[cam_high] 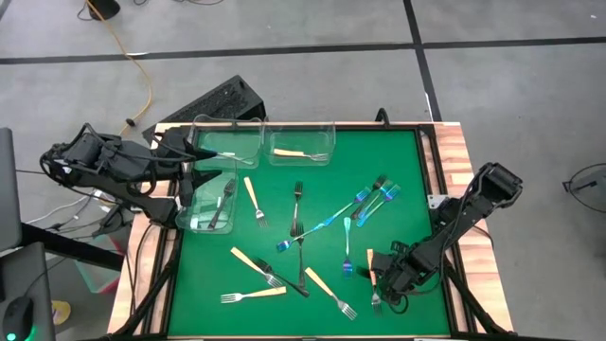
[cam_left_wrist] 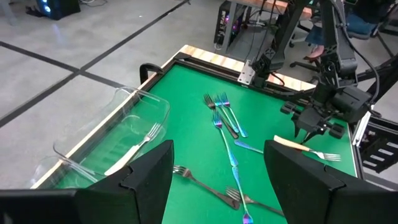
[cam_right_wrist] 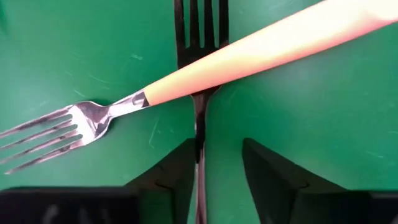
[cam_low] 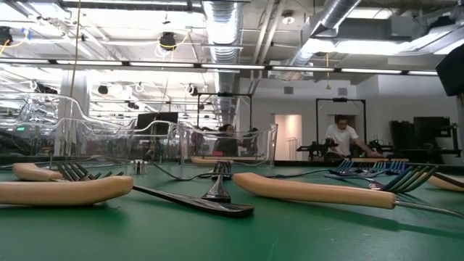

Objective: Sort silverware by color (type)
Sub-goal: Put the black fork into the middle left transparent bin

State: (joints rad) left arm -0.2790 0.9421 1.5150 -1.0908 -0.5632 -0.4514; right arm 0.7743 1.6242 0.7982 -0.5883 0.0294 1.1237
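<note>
Tan-handled, blue and dark forks lie scattered on the green mat (cam_high: 398, 161). My right gripper (cam_high: 382, 284) points down at the near right, open. In the right wrist view its fingers stand on either side of a dark fork's handle (cam_right_wrist: 199, 134). A tan-handled fork (cam_right_wrist: 249, 59) lies across that dark fork. My left gripper (cam_left_wrist: 217, 180) waits open, raised over the clear bins at the table's left edge. My right gripper comes from above, its fingers across the dark fork's handle (cam_right_wrist: 199, 149), which lies flat on the mat under the tan-handled fork. One finger (cam_right_wrist: 180, 171) stands right beside the handle; I cannot tell whether it touches.
Three clear bins stand at the far left: one (cam_high: 227, 140) holds a pale fork, one (cam_high: 301, 144) a tan-handled fork, one (cam_high: 213, 204) a dark fork. Blue forks (cam_high: 374, 199) cluster right of centre; tan forks (cam_high: 254, 296) and dark ones (cam_high: 301, 251) lie nearer.
</note>
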